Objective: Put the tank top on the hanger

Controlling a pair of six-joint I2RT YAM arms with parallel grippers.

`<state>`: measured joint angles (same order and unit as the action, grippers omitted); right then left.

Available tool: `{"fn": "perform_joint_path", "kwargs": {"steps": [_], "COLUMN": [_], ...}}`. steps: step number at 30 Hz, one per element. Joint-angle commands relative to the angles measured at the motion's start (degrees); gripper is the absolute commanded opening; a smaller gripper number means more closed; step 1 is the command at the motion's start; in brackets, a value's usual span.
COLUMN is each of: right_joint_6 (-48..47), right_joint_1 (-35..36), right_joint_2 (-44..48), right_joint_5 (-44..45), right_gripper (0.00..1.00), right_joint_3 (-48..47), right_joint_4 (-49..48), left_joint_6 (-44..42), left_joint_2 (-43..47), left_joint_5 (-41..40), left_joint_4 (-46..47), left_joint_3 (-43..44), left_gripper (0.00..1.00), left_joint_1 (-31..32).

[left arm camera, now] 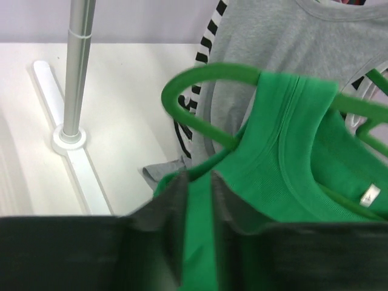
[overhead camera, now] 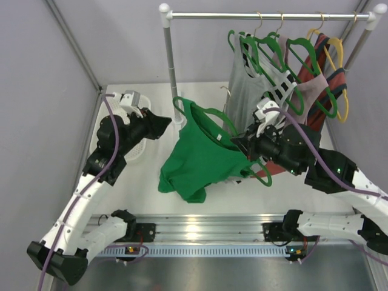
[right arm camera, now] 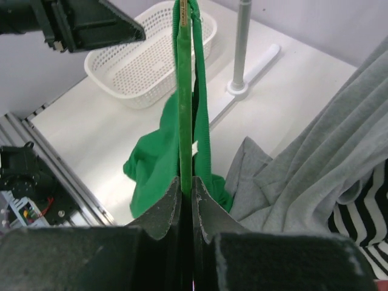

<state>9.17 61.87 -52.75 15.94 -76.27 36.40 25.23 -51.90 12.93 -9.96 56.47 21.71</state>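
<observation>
The green tank top (overhead camera: 197, 160) hangs from the green hanger (left arm camera: 209, 71), one shoulder strap draped over the hanger's arm while the rounded end nearest the left tool (left arm camera: 197, 182) sticks out bare. The right tool (right arm camera: 186, 188) is clamped tight on the hanger, which runs edge-on straight out from between its fingers, the top hanging below and ahead of them. The fabric's lower folds sag in a bunch beneath that tool and seem to reach the white table (overhead camera: 242, 194). The left tool faces the strap with its fingers parted by a narrow gap; from above it sits just short of the cloth, gripping nothing. Behind the left tool, on the table, lies a white perforated basket (right arm camera: 151, 60). Beyond both tools stands a metal garment rack (overhead camera: 171, 60) on a white foot, and from its rail hang a grey tank top (overhead camera: 242, 91), a black-and-white striped top (right arm camera: 364, 224), spare green hangers (overhead camera: 303, 54) and a yellow hanger (overhead camera: 339, 60), all just to the right tool's far side. Plain grey walls (overhead camera: 36, 121) enclose the table, and an aluminium mounting rail (overhead camera: 200, 230) runs along its near edge under the arms.
</observation>
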Motion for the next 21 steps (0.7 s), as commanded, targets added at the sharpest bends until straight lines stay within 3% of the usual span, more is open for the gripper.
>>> {"fn": "perform_joint_path", "kwargs": {"steps": [1, 3, 4, 11, 21], "right_joint_6": [-0.03, 0.06, 0.15, 1.20, 2.70], "right_joint_1": [-0.34, -0.43, -0.43, -3.59, -13.26], "right_joint_2": [-1.29, -2.70, -4.01, -12.36, -28.00], "right_joint_5": [5.15, 6.20, 7.16, 10.77, 5.07], "right_gripper": [0.00, 0.00, 0.00, 0.00, 0.00], "right_joint_3": [-6.86, -10.55, -12.92, -25.76, -47.12], "right_joint_4": [-1.69, -0.02, 1.55, 9.56, 15.54], "left_joint_6": [-0.53, -0.62, -0.54, -0.45, -0.98], "left_joint_2": [-0.13, -0.31, 0.04, 0.75, -0.04], "left_joint_5": [2.88, 4.38, 5.17, 4.13, 4.21], "left_joint_4": [-0.06, -0.50, -0.50, -4.28, -7.80], "left_joint_3": [3.91, 5.49, 6.28, 12.87, 19.73], "left_gripper": [0.33, 0.49, 0.50, 0.51, 0.52], "left_joint_1": [-0.53, -0.62, -0.53, -0.53, -0.53]}}
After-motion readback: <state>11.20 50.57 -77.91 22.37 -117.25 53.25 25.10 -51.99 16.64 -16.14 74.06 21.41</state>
